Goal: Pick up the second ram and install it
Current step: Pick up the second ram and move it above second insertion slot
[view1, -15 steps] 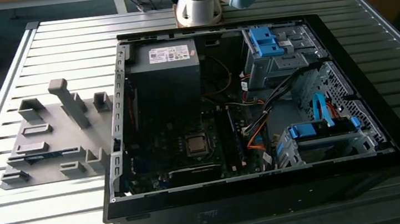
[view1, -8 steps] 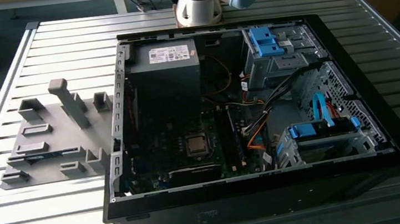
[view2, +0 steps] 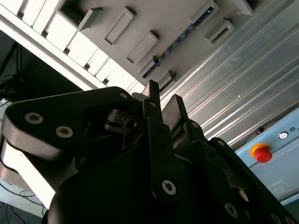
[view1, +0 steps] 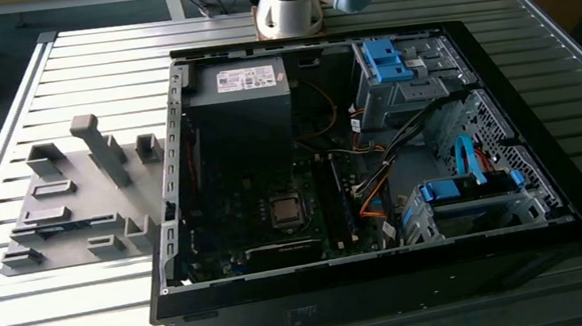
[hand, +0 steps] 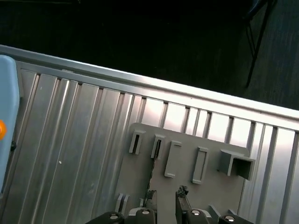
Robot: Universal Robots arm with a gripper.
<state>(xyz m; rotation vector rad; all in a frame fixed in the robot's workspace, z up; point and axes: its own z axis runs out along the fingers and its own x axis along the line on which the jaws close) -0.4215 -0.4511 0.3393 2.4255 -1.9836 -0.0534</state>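
We see the black two-fingered gripper (hand: 167, 201) hanging above the flat grey plastic fixture plate (hand: 224, 191). Its fingers (view2: 154, 100) stand apart, with bare plate showing through the gap and nothing held between them. The second ram (view2: 177, 42), a long thin dark-green circuit-board stick with a blue-and-white sticker, rests on its long edge between low grey blocks on that plate. In the second wrist view it runs away from just beyond the fingertips, and the gripper is not touching it. In the exterior view the same stick (view1: 65, 227) lies along the side of the fixture plate (view1: 82, 181) nearest the camera. The plate sits flat on the ribbed aluminium table (view1: 75, 64), on the exterior view's left of the open black metal computer case (view1: 553, 184). Inside the case we make out a dark boxy power supply (view1: 239, 103) with a white label, and long black plastic motherboard slots (view1: 340, 198) near the middle, well apart from the stick. Bright blue plastic drive brackets (view1: 383, 60) sit along the exterior view's right side of the case. The silver base of the robot arm (view1: 288, 9) stands on the table behind the case. A red round push button (view2: 261, 153) on a pale box shows beyond the table edge in the second wrist view.
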